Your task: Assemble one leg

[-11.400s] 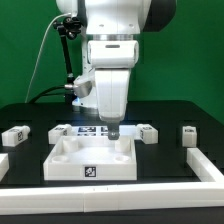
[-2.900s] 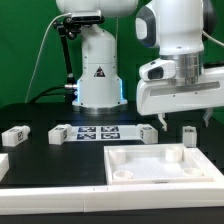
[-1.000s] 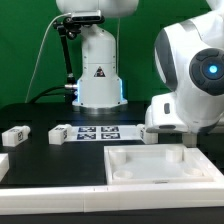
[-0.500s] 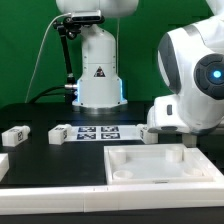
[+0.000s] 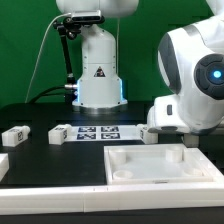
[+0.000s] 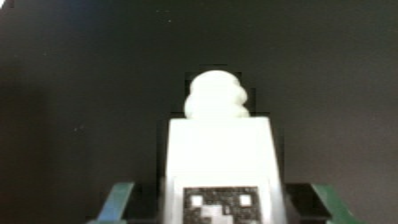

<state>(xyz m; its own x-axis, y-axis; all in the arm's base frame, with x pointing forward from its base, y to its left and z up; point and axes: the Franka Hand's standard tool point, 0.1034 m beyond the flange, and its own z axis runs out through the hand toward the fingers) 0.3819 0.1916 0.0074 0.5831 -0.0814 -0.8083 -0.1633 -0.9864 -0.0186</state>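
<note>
Looks like a robotics lab rig; green backdrop (image 5: 30, 50) behind, black table (image 5: 30, 112) with a robot arm (image 5: 97, 70) mounted on it; tag-covered marker board (image 5: 97, 131) lying flat.

leg (image 6: 221, 140): white, black-and-white tag (image 6: 221, 204) | tray (image 5: 150, 150): white | table (image 5: 50, 160): black

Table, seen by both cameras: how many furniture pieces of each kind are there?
Legs: 4 (far leg at the exterior view's left, second leg, third leg, fourth leg held in the closed gripper, wrist view)
Tray: 1
Total: 5
</note>
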